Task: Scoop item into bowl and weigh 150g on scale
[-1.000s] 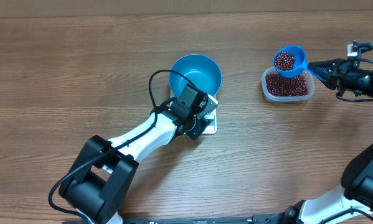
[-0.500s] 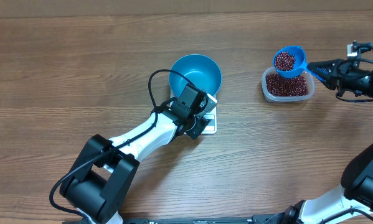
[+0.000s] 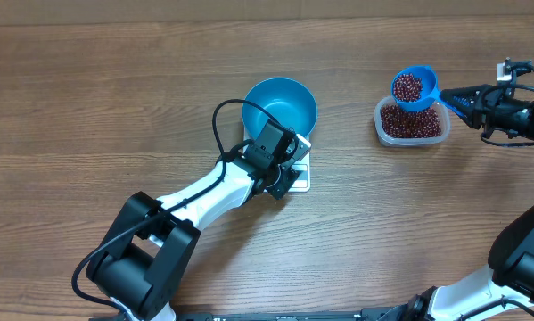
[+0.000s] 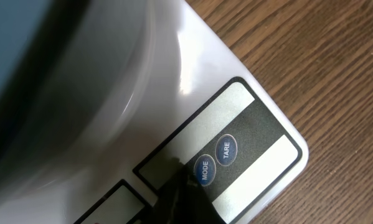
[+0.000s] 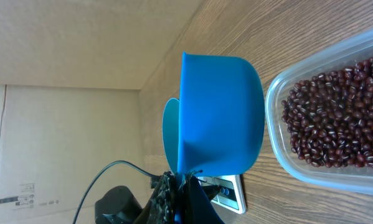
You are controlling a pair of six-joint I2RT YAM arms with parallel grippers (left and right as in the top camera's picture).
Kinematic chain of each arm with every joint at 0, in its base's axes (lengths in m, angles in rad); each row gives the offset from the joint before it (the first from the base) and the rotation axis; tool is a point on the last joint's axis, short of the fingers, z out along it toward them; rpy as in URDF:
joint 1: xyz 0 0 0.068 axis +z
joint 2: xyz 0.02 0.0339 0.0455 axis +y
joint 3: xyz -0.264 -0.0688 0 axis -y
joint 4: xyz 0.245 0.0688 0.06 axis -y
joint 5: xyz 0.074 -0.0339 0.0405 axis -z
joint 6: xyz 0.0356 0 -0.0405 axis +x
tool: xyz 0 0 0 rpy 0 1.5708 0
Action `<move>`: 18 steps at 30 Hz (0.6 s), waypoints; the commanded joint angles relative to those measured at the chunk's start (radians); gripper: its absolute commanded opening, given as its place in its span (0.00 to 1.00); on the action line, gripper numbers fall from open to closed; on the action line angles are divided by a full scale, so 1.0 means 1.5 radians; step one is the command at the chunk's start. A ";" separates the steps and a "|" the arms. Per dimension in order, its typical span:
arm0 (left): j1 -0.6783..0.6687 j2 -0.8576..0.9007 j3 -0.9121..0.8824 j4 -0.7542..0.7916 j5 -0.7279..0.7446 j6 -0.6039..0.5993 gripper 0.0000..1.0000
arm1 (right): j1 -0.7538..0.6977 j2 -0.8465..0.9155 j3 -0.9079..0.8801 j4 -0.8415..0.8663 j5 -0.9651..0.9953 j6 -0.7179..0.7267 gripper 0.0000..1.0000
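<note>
Red-brown beans (image 3: 408, 86) fill the blue plastic scoop (image 3: 430, 78) pinched by right jaws; left jaws, pressed together, sit at flat white scale (image 4: 192, 68) buttons.

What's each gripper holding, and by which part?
Right gripper: the blue scoop, gripped by its handle end, cup full of beans. Left gripper: nothing; shut, its tip at the scale's MODE button.

Bright, even light; soft glare on the partly blurred scale (image 4: 192, 59).
</note>
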 commanded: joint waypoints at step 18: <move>-0.003 0.018 0.001 0.009 -0.006 -0.007 0.04 | -0.003 0.004 -0.004 -0.001 -0.013 -0.008 0.04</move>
